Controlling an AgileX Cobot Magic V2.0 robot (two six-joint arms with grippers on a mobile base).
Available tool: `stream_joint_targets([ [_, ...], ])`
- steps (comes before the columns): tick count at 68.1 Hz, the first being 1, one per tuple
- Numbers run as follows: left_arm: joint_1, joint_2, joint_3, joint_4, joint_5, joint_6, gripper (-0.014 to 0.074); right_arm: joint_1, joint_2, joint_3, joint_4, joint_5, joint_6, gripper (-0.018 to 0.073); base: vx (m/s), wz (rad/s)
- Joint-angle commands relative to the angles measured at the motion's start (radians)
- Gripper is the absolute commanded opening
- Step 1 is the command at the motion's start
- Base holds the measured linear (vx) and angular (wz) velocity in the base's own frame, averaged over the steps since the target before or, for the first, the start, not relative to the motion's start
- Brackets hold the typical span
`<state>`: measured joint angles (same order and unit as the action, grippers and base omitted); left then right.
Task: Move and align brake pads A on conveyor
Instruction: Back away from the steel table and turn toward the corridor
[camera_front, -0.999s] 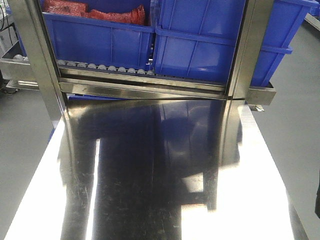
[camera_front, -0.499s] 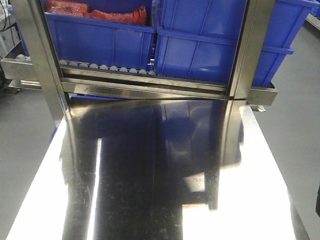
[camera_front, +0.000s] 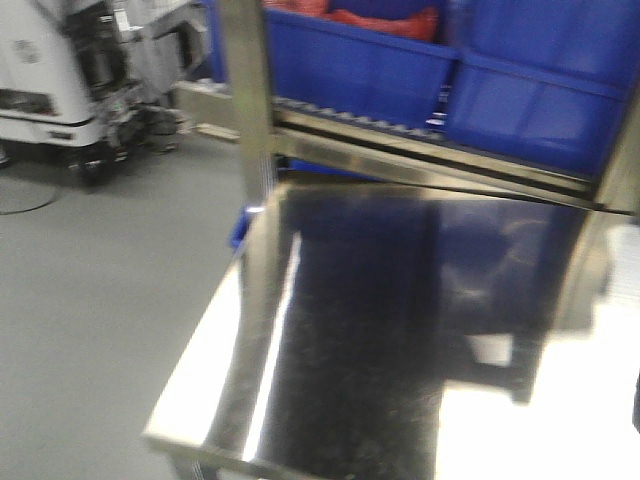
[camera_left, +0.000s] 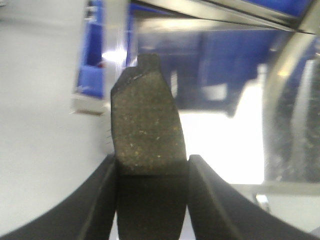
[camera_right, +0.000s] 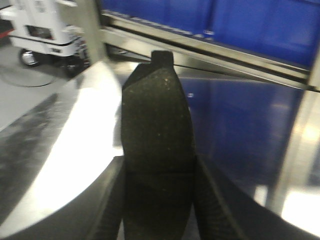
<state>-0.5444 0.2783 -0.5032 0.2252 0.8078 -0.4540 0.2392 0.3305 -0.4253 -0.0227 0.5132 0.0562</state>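
Across the front view, you are looking at a scene that is differing sharply from half a second ago. The steel table (camera_front: 350, 380) is no longer filling the picture squarely; it is sitting toward the right. Grey floor (camera_front: 100, 300) is taking up the left side. A white machine (camera_front: 60, 80) is showing at the upper left, where none was in view before. The roller rack (camera_front: 400, 150) is running slantwise across the top instead of nearly level. The whole picture is smearing, while the earlier ones were sharp.

Counting what you are seeing: two brake pads, one in each gripper. Blue bins are sitting on the single rack, one to the left and a stack to the right. One steel post (camera_front: 250, 100) is standing at the table's far left corner.

The left gripper (camera_left: 152, 159) is clamping the left brake pad (camera_left: 145, 125) by its long edges, the grey-brown speckled face turning toward the camera and the notched end pointing away, over the table's left edge. The right gripper (camera_right: 157, 161) is pinching the right brake pad (camera_right: 156, 115) the same way, above the table's shiny top.
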Motion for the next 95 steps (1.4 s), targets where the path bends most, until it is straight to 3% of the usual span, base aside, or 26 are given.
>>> stream_joint_targets([
  [1,-0.004,0.010,-0.031,0.016,-0.086,0.000,-0.0006,-0.007,0.005,-0.030,-0.003,-0.103,-0.004,-0.0007,-0.20,0.79],
  [95,-0.004,0.010,-0.031,0.016,-0.084,0.000,-0.0006,-0.007,0.005,-0.030,-0.007,-0.092,-0.004,-0.0007,-0.17,0.75],
])
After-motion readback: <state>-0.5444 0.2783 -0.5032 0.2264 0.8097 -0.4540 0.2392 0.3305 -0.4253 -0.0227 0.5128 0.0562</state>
